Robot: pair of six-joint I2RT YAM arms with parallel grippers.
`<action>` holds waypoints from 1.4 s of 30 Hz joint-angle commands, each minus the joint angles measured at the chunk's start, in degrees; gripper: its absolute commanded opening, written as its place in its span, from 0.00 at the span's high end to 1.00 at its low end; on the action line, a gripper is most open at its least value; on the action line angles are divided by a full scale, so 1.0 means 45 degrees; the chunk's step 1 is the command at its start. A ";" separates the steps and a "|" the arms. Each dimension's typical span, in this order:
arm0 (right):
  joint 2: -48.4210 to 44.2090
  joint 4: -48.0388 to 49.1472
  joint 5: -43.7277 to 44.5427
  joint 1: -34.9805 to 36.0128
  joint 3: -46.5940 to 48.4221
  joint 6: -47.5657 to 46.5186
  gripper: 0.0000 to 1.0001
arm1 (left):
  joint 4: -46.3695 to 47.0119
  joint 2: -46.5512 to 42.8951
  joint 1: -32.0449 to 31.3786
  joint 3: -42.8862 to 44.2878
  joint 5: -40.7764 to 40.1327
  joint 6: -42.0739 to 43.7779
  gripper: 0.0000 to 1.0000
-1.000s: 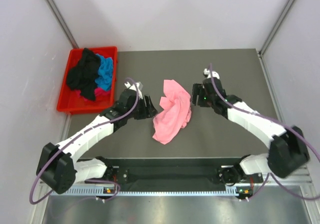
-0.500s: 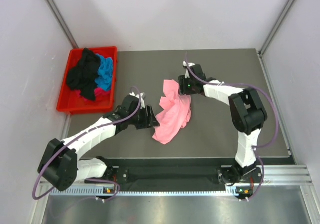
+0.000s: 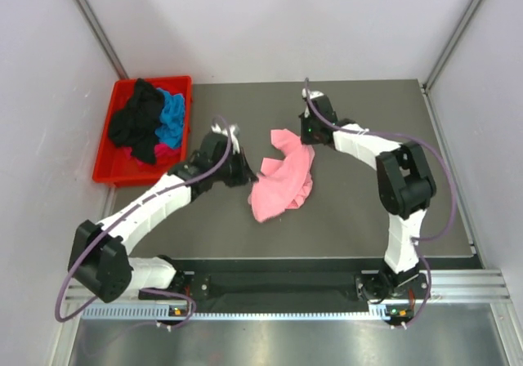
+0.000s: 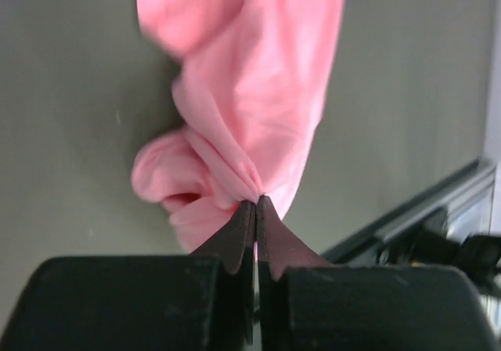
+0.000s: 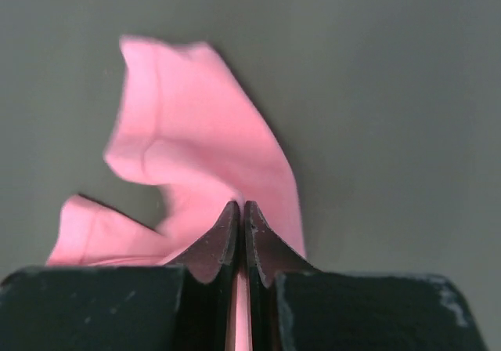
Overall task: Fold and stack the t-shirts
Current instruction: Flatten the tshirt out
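A crumpled light pink t-shirt (image 3: 282, 178) lies in the middle of the dark table (image 3: 343, 211). My left gripper (image 3: 243, 170) is shut on its left edge, and in the left wrist view the cloth (image 4: 250, 92) bunches into the closed tips (image 4: 257, 202). My right gripper (image 3: 306, 137) is shut on the shirt's upper right edge; the right wrist view shows pink cloth (image 5: 196, 155) pinched between its fingers (image 5: 241, 208). Black, bright blue and magenta t-shirts (image 3: 151, 125) are heaped in the red bin.
The red plastic bin (image 3: 110, 166) stands at the table's far left edge. Grey walls and metal posts enclose the table on three sides. A metal rail runs along the near edge by the arm bases.
Both grippers closed onto the pink t-shirt. The left was already at its left edge; the right swung from the right side to its upper edge, and the cloth shifted slightly.
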 commanded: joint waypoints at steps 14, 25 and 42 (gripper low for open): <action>-1.1348 -0.3896 0.4187 -0.0382 -0.7806 0.4261 1.00 | 0.1049 -0.1132 -0.0132 -0.1897 0.0985 -0.0691 1.00; -1.2720 -0.4581 0.5009 -0.0382 -0.8638 0.4829 0.80 | -0.1327 -0.1620 -0.0016 -0.1393 -0.3257 0.0322 0.43; -0.5540 -0.2668 0.3367 0.2096 -0.3152 0.4378 0.54 | 0.1972 0.2030 0.3145 0.1044 -0.0911 0.1358 0.41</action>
